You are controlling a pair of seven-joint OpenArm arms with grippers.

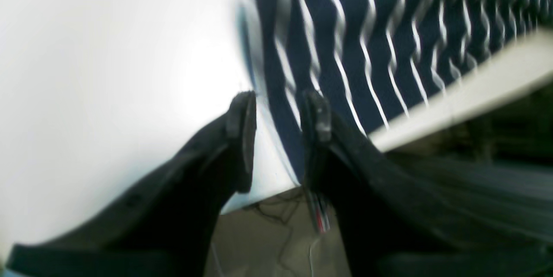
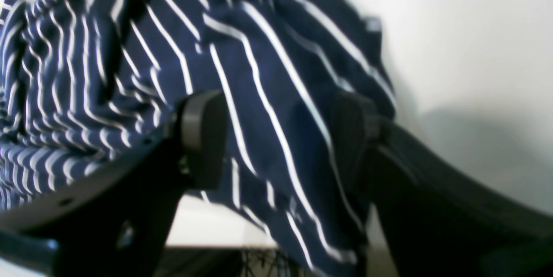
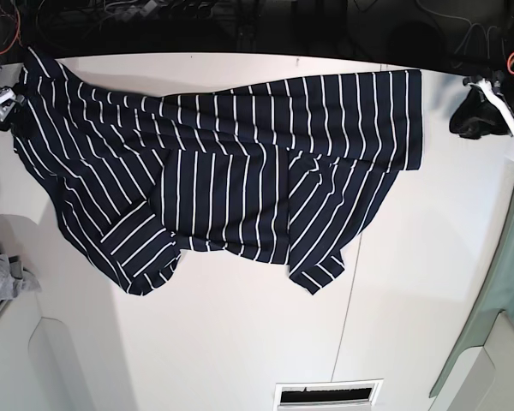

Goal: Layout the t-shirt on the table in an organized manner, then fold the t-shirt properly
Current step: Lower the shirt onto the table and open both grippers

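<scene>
T-shirt (image 3: 231,184) blurred in both wrist views, crumpled across table (image 3: 257,342).

Soft cloth t-shirt (image 3: 240,163) on smooth matt table (image 3: 240,342)

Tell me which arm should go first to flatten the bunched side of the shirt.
Probably the right arm. Its gripper is open with bunched shirt fabric below the jaws. The left gripper sits beside the shirt's flatter edge, over bare table.
</scene>
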